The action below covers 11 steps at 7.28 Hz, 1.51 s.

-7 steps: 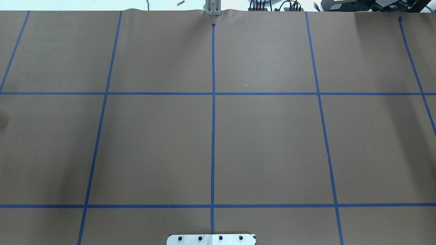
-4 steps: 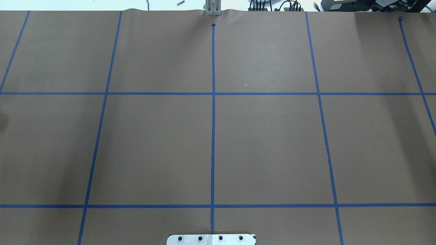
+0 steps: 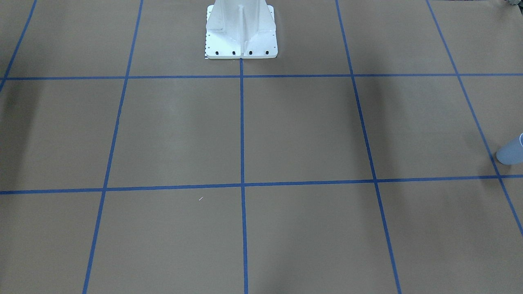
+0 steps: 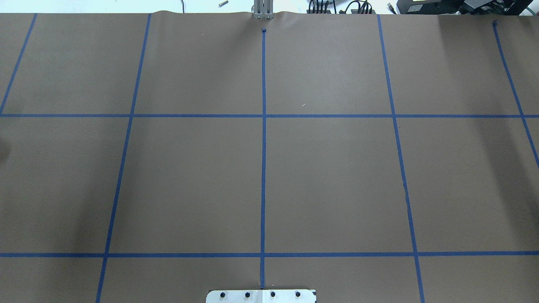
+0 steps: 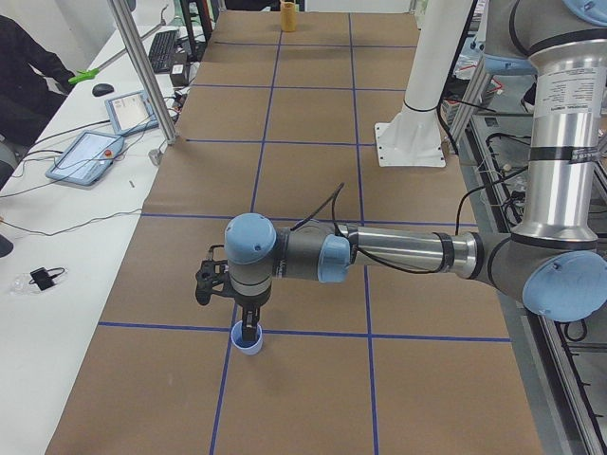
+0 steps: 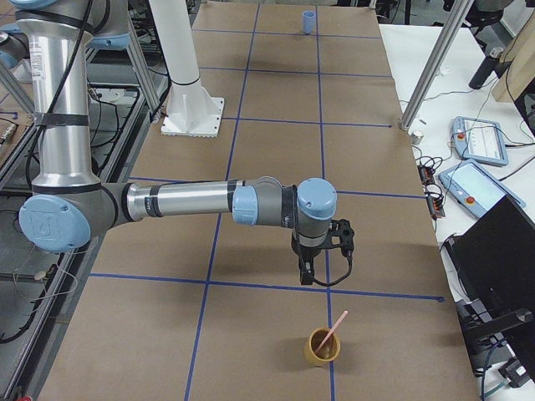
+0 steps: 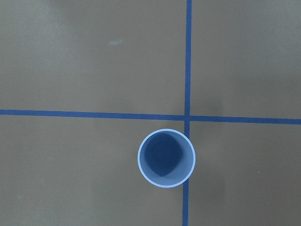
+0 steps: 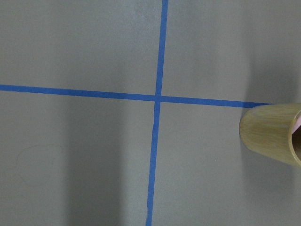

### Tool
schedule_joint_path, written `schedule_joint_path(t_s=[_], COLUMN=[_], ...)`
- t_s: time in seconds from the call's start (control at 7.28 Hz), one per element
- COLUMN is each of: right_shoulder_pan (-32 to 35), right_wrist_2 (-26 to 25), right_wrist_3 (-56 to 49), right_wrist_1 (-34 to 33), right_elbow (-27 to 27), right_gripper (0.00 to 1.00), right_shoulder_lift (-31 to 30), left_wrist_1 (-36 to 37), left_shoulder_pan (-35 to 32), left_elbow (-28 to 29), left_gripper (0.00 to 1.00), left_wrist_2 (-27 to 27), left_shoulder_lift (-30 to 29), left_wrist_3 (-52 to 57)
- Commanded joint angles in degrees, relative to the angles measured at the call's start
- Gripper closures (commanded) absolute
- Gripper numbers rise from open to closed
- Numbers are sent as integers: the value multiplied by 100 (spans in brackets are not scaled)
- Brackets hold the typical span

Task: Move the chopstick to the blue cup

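The chopstick (image 6: 337,326) leans in the tan cup (image 6: 320,357), with its top poking out. It looks thin, light, stiff and slippery, so pinch it near the top. The blue cup (image 7: 166,158) stands at the table's other end. I cannot tell if the left gripper (image 5: 248,330) or the right gripper (image 6: 306,276) is spread.

A big table covered in brown paper (image 4: 337,176) fills most of the room. Blue tape lines (image 4: 263,168) cut it into squares. Beside it runs a long white desk (image 5: 66,303) with two flat grey screens (image 5: 85,156), a black keyboard (image 5: 163,49) and a black mouse (image 5: 102,89). A shiny metal pole (image 5: 142,71) stands at the desk's edge. Soft grey shadows lie on the paper.
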Motion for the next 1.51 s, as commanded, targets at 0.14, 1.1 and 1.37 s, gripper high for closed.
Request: schedule_joint_path(t_s=[0.14,1.1,1.37], right_shoulder_pan=[0,-26,-26], right_wrist_2=[2,134,160], right_wrist_3=[0,374,457], right_wrist_1=[-3,14,32], right_elbow=[6,-64,-64], right_gripper=[0,0,0], right_shoulder_lift=[1,-7,1], left_wrist_1=[-9,-166,-413], left_shoulder_pan=[0,473,702], left_elbow=[8,-71,60], left_gripper=[0,0,0], left_wrist_2=[0,-160,209], left_shoulder_lift=[0,-17,-157], left_wrist_3=[0,18,9])
